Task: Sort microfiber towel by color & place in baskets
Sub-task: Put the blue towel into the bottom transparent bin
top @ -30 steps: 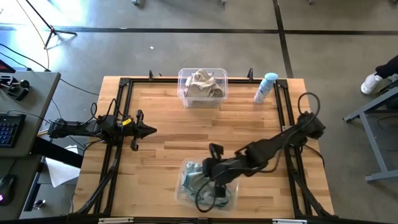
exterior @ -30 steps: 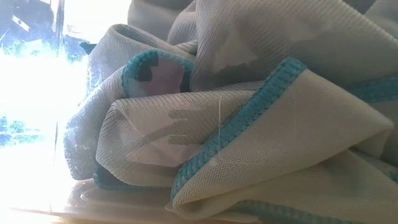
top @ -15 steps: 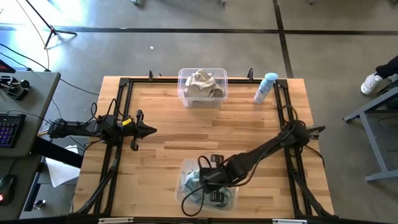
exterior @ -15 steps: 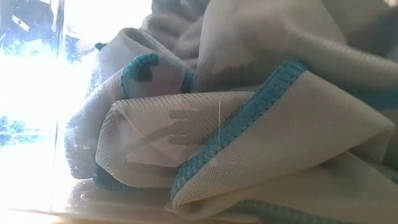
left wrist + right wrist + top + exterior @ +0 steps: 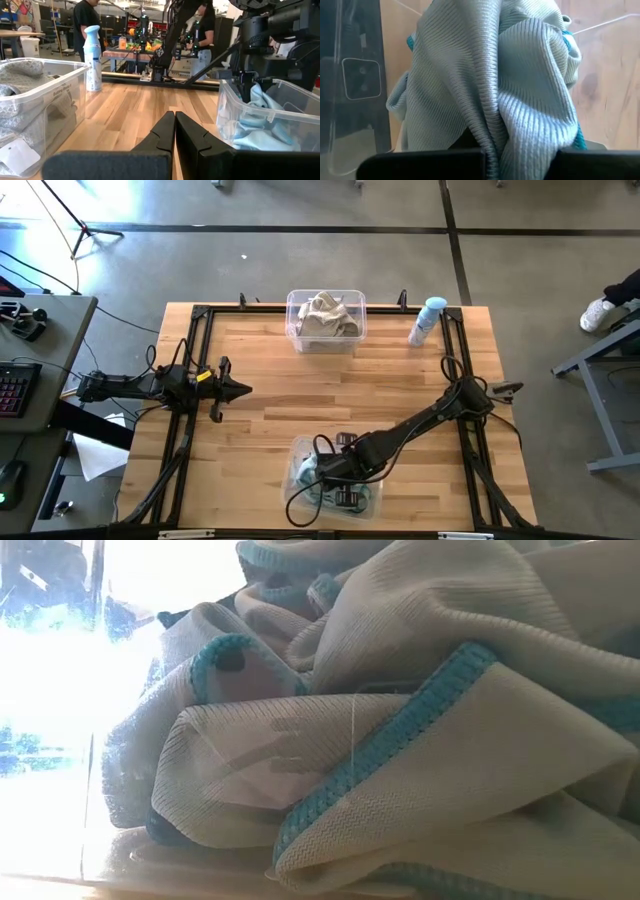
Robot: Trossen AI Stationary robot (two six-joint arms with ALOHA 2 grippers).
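As seen from above: two clear baskets on the wood table, well apart; near basket (image 5: 300,480) at the front edge with teal towels, far basket (image 5: 327,321) at the back edge with beige towels (image 5: 325,313).
Open room, high view: bare planks between the two baskets and across the middle; black frame (image 5: 190,430) running just inside the table edges; spray bottle (image 5: 427,320) standing near the back right corner.
Right gripper, high view: right gripper (image 5: 335,476) lowered into the near basket, over the teal pile.
Left gripper, high view: left gripper (image 5: 240,390) hovering at the left side, apart from both baskets.
Low view: filled by folds of teal-edged towel (image 5: 420,770) behind the clear wall; count not tellable.
Left wrist view: fingers (image 5: 170,135) pressed together, nothing between; beige basket (image 5: 45,105) to one side, teal basket (image 5: 265,125) to the other; open plank lane between them; two people standing beyond the table.
Right wrist view: teal towel (image 5: 490,85) bunched between the fingers, clenched, inside the clear wall.
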